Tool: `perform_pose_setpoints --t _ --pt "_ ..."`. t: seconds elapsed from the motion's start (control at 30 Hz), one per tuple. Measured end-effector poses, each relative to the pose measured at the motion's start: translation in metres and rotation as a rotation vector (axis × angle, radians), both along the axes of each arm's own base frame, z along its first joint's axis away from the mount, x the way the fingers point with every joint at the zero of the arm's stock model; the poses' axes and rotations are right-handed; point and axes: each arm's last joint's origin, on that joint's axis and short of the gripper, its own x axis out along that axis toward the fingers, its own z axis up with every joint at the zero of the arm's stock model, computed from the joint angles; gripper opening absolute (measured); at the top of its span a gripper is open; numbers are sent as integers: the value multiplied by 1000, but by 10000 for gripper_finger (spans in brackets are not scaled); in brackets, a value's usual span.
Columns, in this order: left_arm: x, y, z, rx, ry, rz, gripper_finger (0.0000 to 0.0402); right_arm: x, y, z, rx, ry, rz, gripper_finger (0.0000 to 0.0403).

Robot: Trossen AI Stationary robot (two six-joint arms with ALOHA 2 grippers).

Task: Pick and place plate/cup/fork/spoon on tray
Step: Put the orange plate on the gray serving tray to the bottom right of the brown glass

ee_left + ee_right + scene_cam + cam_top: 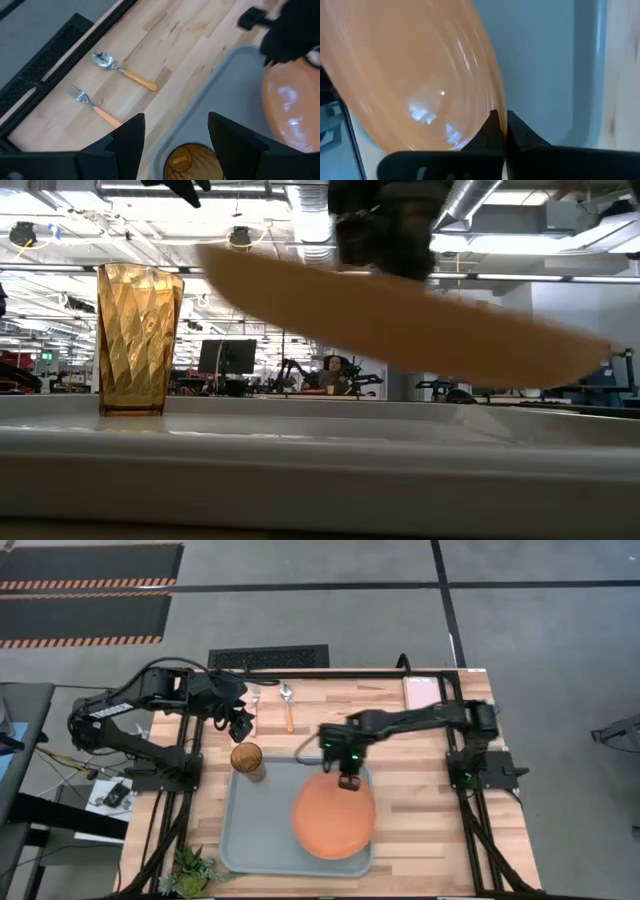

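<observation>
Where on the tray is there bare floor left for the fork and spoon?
The tray is bare along its left side below the cup, between the left rim and the plate. The right half is taken: the right gripper holds the plate tilted above it. The left gripper hovers open by the cup.

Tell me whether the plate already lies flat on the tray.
No. In the low view the plate hangs tilted above the tray, pinched by the right hand.
</observation>
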Motion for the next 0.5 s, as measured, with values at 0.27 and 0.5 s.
perform_pose_setpoints --t 0.27,0.5 --pt "-25 2 8 -4 -32 27 204 65 -11 -16 63 -33 80 4" --pt "-45 5 15 10 -80 70 204 96 -4 -38 123 -39 127 7"
